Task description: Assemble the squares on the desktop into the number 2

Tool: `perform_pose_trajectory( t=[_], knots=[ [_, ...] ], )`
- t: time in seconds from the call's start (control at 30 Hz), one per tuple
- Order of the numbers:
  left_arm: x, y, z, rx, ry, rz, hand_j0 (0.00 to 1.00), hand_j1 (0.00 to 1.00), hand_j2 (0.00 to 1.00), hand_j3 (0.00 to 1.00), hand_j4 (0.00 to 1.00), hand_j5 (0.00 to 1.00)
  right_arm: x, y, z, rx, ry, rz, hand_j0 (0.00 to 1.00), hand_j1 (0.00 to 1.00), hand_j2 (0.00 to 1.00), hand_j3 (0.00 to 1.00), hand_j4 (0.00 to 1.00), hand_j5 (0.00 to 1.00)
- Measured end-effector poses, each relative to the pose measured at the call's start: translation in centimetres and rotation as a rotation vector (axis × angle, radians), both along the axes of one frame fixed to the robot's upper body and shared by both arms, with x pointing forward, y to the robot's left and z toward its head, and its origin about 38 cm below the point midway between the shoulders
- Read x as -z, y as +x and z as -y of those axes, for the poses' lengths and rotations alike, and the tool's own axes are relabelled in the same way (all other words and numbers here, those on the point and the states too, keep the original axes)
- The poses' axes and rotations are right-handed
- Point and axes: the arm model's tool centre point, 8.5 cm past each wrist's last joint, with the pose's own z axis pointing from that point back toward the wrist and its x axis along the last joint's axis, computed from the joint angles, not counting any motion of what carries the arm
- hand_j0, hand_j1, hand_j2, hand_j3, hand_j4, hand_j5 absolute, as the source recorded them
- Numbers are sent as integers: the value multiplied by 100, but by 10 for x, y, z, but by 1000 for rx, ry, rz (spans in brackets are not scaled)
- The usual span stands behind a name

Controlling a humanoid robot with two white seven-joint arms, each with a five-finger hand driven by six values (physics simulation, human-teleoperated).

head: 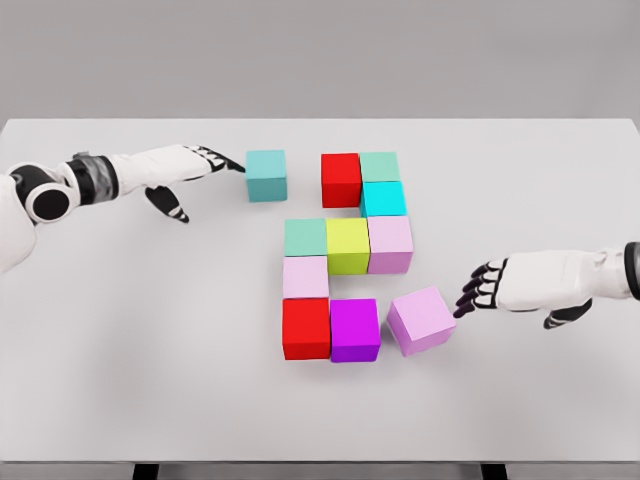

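Table (120, 400): bare margins on all sides of block cluster. Teal cube (266, 175) sits far-left, a gap apart from red cube (341, 180). Tilted lilac cube (421, 320) lies near-right, just beside purple cube (355, 329). Left hand (190, 168): fingers extended, tips touching teal cube, gripping nothing. Right hand (520, 285): fingers loosely curled, tips close to lilac cube, holding nothing; contact unclear. Both forearms cut off at frame edges.

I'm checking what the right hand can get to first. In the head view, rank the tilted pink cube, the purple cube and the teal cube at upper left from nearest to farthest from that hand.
From the right hand:
1. Tilted pink cube, just left of its fingertips.
2. Purple cube, bottom row, further left.
3. Teal cube, far upper left by the left hand.
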Motion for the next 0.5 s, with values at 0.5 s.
perform_pose_trajectory(
  t=[0.5],
  knots=[
    [2,7,-6,-39,5,-12,100,100,100,100,100,100,2,-7,-6,-31,13,-13,98,98,98,98,98,98]
  ],
)
